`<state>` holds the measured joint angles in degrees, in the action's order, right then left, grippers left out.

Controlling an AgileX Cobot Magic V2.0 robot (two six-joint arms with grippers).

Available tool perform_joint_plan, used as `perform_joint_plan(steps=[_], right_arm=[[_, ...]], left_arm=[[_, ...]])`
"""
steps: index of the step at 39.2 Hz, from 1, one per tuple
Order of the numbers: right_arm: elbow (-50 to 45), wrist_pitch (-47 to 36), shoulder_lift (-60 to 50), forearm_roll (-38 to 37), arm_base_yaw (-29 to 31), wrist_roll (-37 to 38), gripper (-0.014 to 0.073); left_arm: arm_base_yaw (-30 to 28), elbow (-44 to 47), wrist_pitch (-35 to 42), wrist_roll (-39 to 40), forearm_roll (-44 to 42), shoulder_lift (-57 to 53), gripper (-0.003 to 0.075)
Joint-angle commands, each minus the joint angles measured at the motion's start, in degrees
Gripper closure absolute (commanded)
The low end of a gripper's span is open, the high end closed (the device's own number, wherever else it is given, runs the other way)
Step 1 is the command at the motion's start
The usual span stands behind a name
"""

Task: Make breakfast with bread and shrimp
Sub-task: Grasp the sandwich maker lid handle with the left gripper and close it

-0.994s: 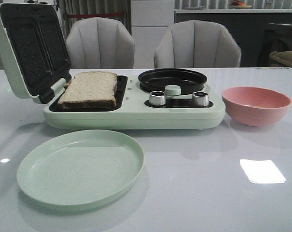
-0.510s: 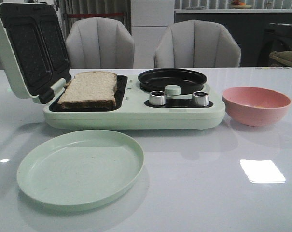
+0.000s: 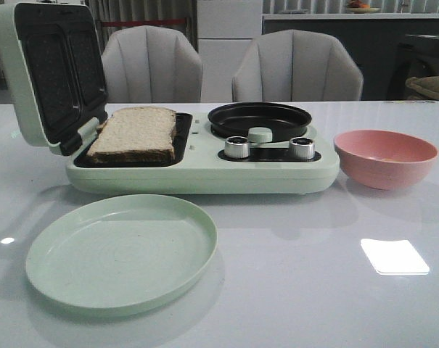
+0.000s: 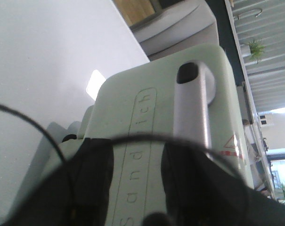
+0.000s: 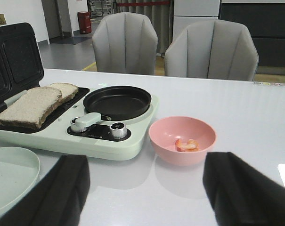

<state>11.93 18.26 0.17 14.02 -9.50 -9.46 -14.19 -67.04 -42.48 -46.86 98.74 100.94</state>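
Bread lies in the open sandwich tray of the pale green breakfast maker; the right wrist view shows two slices, one in front of the other. A piece of shrimp rests in the pink bowl, which stands to the right of the maker. My left gripper is part open, close against the outside of the raised lid near its grey handle. My right gripper is open over bare table in front of the bowl. Neither gripper shows in the front view.
An empty pale green plate sits on the table in front of the maker. A black round pan and two silver knobs occupy the maker's right half. Two grey chairs stand behind the table.
The raised lid has swung a little to the right, toward the bread. Bread, bowl and plate have not moved.
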Motion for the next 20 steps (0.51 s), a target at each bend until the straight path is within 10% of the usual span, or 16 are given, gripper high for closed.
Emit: perform_joint_plan(steps=[1,20], right_arm=[[1.5,-4.78,0.68,0.2,0.03,-0.01,0.0001],[1.5,-4.78,0.68,0.2,0.03,-0.01,0.0001]], left_arm=[[2.07,-2.37,-3.75,-2.35,3.94,-2.41,0.0407],[16.73,-2.96,-2.33,-13.5,3.39,-2.41,0.0407]])
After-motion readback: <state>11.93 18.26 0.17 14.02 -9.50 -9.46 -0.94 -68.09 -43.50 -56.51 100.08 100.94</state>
